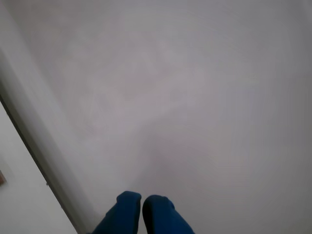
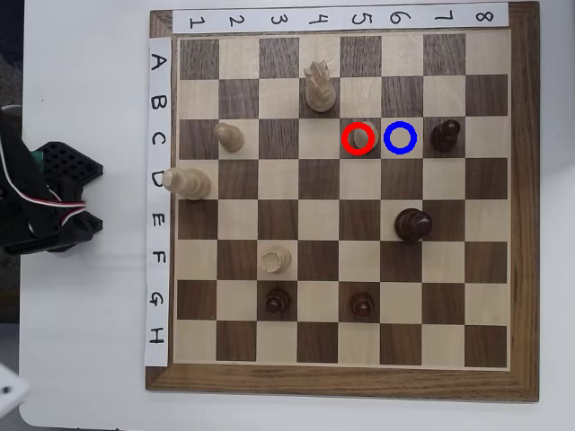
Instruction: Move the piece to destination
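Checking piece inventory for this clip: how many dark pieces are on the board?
4: one at C7, a larger one at E6, and two pawns in row G at G3 and G5. None look hidden.

My overhead camera looked straight down on the whole chessboard, while my wrist camera faced blank white surface past the gripper; they shared nothing recognisable.

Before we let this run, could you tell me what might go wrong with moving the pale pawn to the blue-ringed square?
1. The pawn in the red ring has a tall pale piece nearby; the tool, now off the board with fingers together, could clip it.
2. The blue-ringed square has a dark pawn beside it, so a wide release may knock that.
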Robot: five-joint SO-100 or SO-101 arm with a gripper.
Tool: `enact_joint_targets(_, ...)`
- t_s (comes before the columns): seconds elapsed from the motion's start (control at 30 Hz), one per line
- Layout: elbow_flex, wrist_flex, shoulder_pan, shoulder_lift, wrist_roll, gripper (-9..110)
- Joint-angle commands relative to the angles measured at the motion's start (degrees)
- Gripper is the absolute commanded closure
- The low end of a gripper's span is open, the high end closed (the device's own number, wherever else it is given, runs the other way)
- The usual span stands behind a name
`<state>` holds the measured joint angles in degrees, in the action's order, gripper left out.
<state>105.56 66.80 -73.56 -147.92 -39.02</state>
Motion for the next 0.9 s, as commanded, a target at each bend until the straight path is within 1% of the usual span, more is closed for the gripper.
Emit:
enact_joint_targets(0.0,-38.0,7.6,13.8,14.2,-20.0,101)
enact_joint_targets(0.13,-57.0,16.4,22.8,23.4,-31.7,101)
enact_joint_targets(0.23,-64.3,19.0,28.9,27.3,-37.8,101)
enact_joint_targets(0.4,-64.2,21.2,36.0,28.5,-45.1,101)
enact_joint_targets(0.6,-62.2,27.4,46.2,30.4,-58.2,101)
enact_joint_targets(0.7,-63.8,31.9,51.7,32.6,-60.4,101)
enact_joint_targets(0.8,-63.4,31.9,55.1,33.4,-63.4,101)
enact_joint_targets(0.87,-63.1,31.9,57.7,33.9,-63.2,101)
